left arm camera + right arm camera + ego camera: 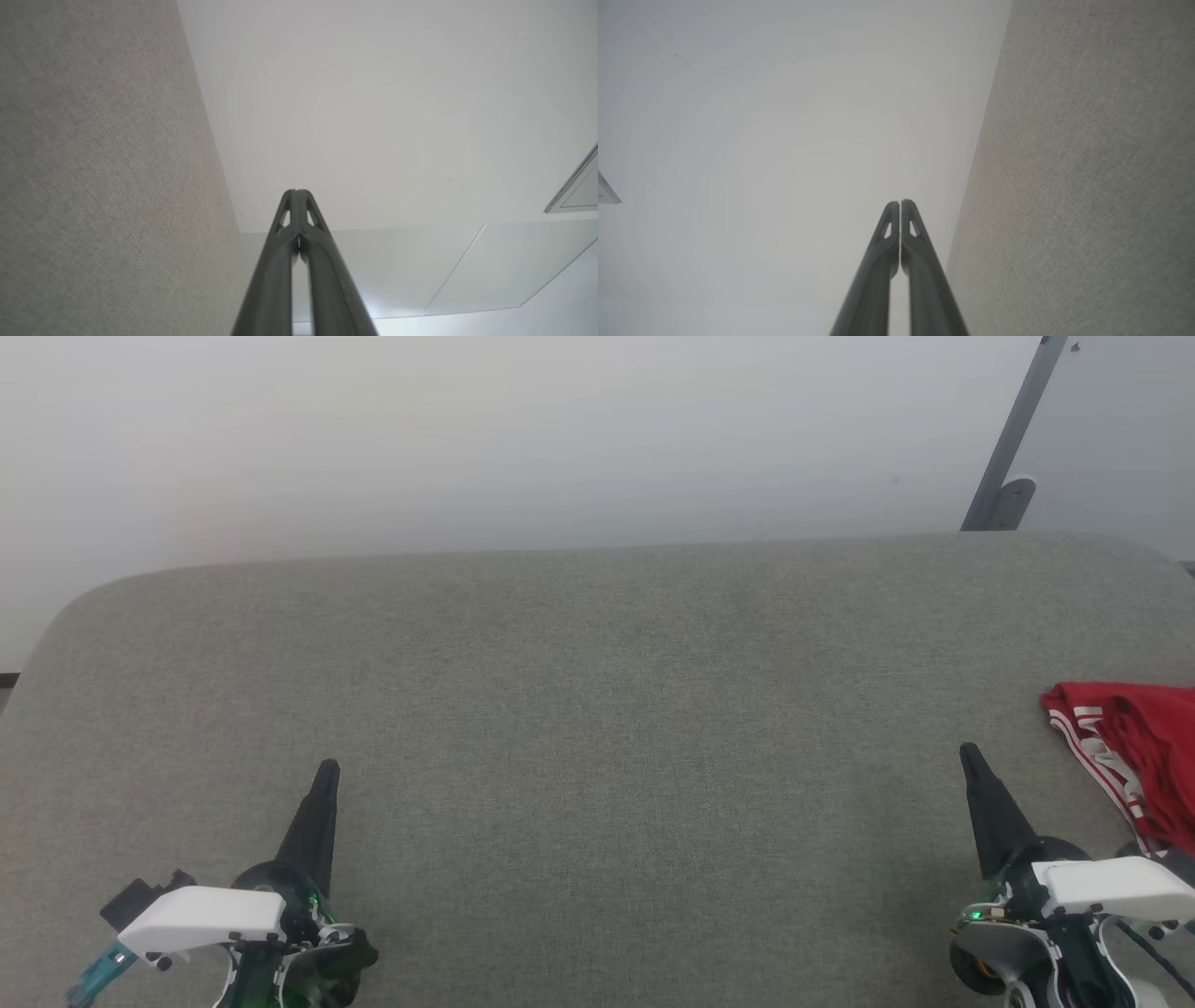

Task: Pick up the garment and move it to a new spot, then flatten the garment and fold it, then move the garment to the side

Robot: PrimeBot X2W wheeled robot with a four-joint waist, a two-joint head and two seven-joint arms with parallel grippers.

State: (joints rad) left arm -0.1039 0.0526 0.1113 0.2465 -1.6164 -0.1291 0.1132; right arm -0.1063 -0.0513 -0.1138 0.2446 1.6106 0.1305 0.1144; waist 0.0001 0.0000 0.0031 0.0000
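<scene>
The garment [1134, 756], bright red with red-and-white striped trim, lies bunched at the right edge of the head view, partly cut off by the frame. My right gripper [968, 751] is shut and empty, just left of the garment and apart from it. Far across the surface, at the lower left, my left gripper [328, 768] is shut and holds nothing. In the left wrist view the left gripper [295, 191] shows its two fingers pressed together. The right gripper [899, 202] in its own wrist view is likewise shut.
A wide grey fabric surface [597, 709] with rounded far corners spans the head view. A pale wall [467, 439] rises behind it. A grey metal bar [1013, 439] leans at the upper right.
</scene>
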